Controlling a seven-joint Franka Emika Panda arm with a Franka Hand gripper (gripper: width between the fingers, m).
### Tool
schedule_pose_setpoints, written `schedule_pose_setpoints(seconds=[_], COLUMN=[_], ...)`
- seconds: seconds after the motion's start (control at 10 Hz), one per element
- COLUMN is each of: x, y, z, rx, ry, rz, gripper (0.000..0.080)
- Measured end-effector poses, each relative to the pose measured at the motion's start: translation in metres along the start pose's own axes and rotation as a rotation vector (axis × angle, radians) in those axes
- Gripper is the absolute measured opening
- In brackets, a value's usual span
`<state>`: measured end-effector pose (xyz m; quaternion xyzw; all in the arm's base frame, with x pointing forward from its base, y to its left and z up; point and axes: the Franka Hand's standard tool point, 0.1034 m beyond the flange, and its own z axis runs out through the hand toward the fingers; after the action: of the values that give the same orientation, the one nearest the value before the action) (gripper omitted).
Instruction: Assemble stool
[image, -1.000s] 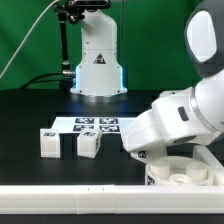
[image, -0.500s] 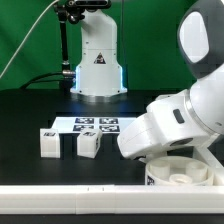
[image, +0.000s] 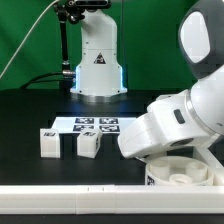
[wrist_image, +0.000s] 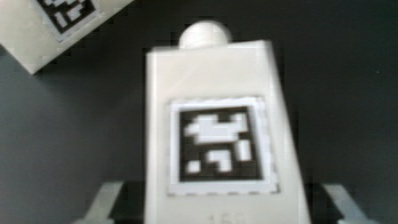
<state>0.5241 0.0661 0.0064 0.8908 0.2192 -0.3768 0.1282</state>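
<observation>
In the wrist view a white blocky stool leg (wrist_image: 214, 110) with a black-and-white tag and a rounded peg at its far end lies on the black table between my gripper's (wrist_image: 228, 198) fingers. The fingers (wrist_image: 118, 200) stand on either side of it with their dark pads up against it, and the gripper is closing on the leg. A corner of another tagged white part (wrist_image: 63, 25) shows beyond it. In the exterior view two more legs (image: 50, 141) (image: 89, 144) stand at the left. The round seat (image: 185, 172) lies at the front right, under my arm (image: 170, 120), which hides the gripper.
The marker board (image: 97, 125) lies flat behind the two legs. The robot base (image: 97, 60) stands at the back. A long white bar (image: 70, 190) runs along the table's front edge.
The arm shifted slightly toward the exterior view's left and lower one second to half a second ago. It has held still since. The two legs at the left have not moved.
</observation>
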Motion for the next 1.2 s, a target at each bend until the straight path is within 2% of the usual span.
schedule_pose_setpoints(seconds=[0.1, 0.3, 0.4, 0.5, 0.7, 0.8, 0.9, 1.2], x=[0.0, 0.0, -0.003, -0.011, -0.033, -0.04, -0.043, -0.038], y=[0.0, 0.0, 0.003, 0.006, 0.015, 0.02, 0.022, 0.023], z=[0.0, -0.003, -0.009, -0.018, -0.036, -0.046, -0.05, -0.052], rx=[0.0, 0.002, 0.005, 0.006, 0.033, 0.03, 0.026, 0.021], ry=[0.0, 0.01, 0.016, 0.015, -0.014, 0.01, 0.04, 0.072], rz=[-0.001, -0.008, -0.006, -0.003, -0.026, -0.037, -0.051, -0.052], gripper=[0.0337, 0.0337, 0.0337, 0.0337, 0.0337, 0.0337, 0.0337, 0.0338])
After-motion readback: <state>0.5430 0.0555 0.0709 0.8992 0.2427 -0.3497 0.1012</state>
